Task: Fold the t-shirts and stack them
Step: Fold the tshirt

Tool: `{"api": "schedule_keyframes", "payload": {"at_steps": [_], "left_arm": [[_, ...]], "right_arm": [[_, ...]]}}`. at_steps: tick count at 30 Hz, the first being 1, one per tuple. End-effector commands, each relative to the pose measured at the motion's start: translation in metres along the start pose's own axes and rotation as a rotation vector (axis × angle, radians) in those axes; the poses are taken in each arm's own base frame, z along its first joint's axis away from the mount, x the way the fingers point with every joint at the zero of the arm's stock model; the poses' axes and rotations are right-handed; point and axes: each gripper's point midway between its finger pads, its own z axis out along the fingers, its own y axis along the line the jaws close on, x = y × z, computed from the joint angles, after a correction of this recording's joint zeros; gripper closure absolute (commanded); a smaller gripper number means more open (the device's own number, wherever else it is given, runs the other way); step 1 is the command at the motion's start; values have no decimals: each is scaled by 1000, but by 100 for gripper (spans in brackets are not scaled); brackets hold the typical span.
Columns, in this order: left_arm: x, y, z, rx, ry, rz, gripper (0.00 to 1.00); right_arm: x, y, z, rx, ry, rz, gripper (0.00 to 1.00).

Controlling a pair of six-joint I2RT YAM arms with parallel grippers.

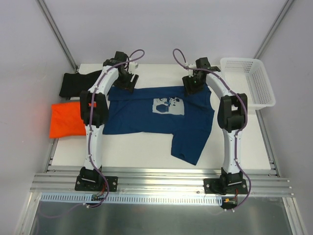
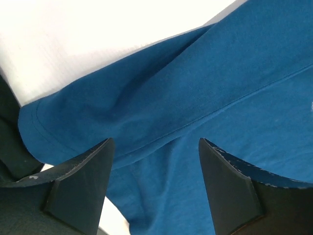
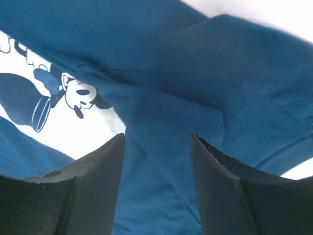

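I am holding the left gripper [image 1: 128,81] and right gripper [image 1: 193,85] released over the navy t-shirt [image 1: 142,120] at 12 o'clock, fearing a one-layer pinch on the rumpled edge.

Navy tee [image 1: 146,120] spread flat mid surface [image 1: 142,149], white print [image 1: 169,105] face up, right of centre. One part of the tee trails toward the near edge on the right. L gripper [image 1: 128,81] sits over tee's far-left corner, R gripper [image 1: 192,85] over far edge just past the print; jaws too small to read from above. Orange tee [image 1: 66,120] at left, overhanging surface's left edge, partly behind L arm [image 1: 93,122]. Black tee [image 1: 73,83] beyond it, far-left corner. White lattice basket [image 1: 252,81] far right, apart from the tees.
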Motion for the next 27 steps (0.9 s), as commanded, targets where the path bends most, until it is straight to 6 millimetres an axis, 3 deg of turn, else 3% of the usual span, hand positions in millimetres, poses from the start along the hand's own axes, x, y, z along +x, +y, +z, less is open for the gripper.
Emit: {"api": "schedule_keyframes", "payload": {"at_steps": [1,10,17,22,27], "left_arm": [[-17,-5,-20,28,-59,-42,30],[-5,-9,-11,45,-20,-72,31],[-4,-12,-11,62,-20,-83,32],[-2,-14,-10,69,-15,-88,33],[-2,-15,-14,69,-16,-93,33]], "right_arm": [[-23,5,-11,-44,-69,45,42],[-9,4,5,-69,-33,70,43],[-25,-24,-3,-1,-90,75,43],[-24,-44,-5,55,-94,70,43],[-21,-46,-1,31,-77,95,43]]}}
